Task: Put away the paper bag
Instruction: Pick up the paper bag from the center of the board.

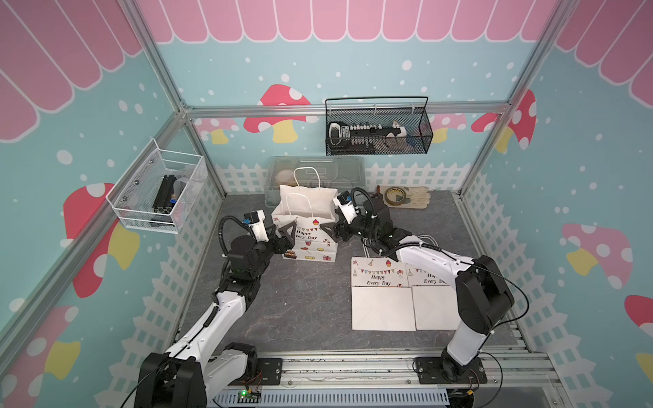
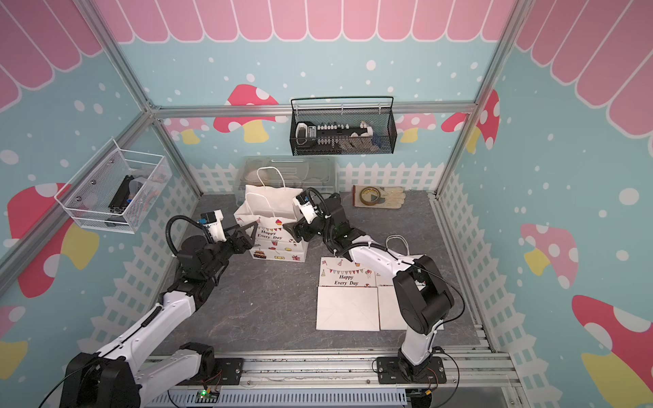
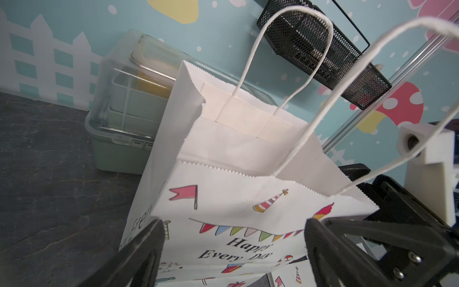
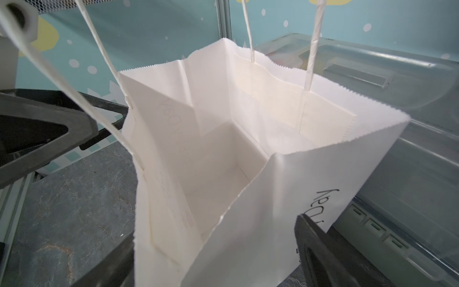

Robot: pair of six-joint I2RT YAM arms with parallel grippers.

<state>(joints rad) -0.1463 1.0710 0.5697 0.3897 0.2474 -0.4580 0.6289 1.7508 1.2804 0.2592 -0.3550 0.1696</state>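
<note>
The upright paper bag (image 1: 311,212) stands on the counter (image 1: 300,300) between your grippers. Your left gripper (image 1: 281,231) is spread wide at its printed front, and your right gripper (image 1: 330,229) is wide astride its side wall.

The paper bag (image 1: 312,240) is made of matt white paper, the basket (image 1: 420,141) of black metal mesh; the table (image 1: 300,300) is finished dull, stone-like.

three paper bags (image 1: 311,243), two wire baskets (image 1: 418,141)

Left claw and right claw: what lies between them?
The open paper bag stands upright between the left claw and the right claw, as both top views show.
</note>
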